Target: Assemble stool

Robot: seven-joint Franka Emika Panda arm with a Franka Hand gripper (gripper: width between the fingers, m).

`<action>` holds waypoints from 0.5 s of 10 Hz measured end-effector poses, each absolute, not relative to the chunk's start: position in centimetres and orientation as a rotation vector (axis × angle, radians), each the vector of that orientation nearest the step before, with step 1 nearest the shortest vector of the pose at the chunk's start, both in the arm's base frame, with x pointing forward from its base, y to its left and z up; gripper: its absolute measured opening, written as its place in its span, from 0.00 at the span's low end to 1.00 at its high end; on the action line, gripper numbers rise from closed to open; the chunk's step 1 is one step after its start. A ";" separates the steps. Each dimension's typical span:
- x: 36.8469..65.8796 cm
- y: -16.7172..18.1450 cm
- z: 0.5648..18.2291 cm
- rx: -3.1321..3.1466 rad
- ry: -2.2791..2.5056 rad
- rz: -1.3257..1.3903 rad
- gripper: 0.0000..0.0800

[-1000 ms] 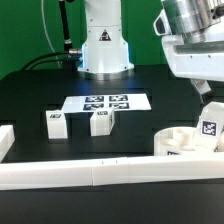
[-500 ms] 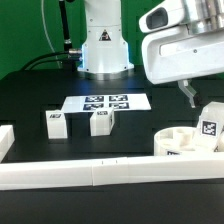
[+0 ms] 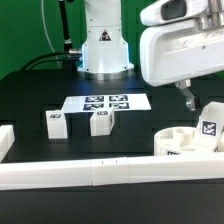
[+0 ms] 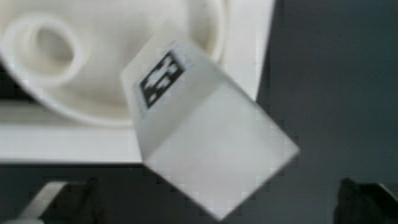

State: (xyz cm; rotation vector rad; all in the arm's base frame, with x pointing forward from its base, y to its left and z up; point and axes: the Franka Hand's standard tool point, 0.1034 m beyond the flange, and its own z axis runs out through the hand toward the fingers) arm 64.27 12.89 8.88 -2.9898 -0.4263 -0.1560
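End effector (image 4: 210,200) open, fingers wide apart, gripping nothing, above tagged leg block (image 3: 209,122), which sits on round seat (image 3: 178,141) at ext view's right. 2nd leg block (image 3: 57,122) & 3rd leg block (image 3: 101,122) on table (image 3: 28,98) near marker board (image 3: 105,101)

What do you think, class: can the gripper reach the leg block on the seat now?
Probably yes: the open gripper hangs just above the leg block on the seat, with nothing lying between them.
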 end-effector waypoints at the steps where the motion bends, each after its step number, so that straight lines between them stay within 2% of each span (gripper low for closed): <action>1: 63.9 13.4 8.4 -2.984 -0.590 -0.132 0.81; 5: 63.9 11.8 6.9 -2.912 -0.941 -0.155 0.81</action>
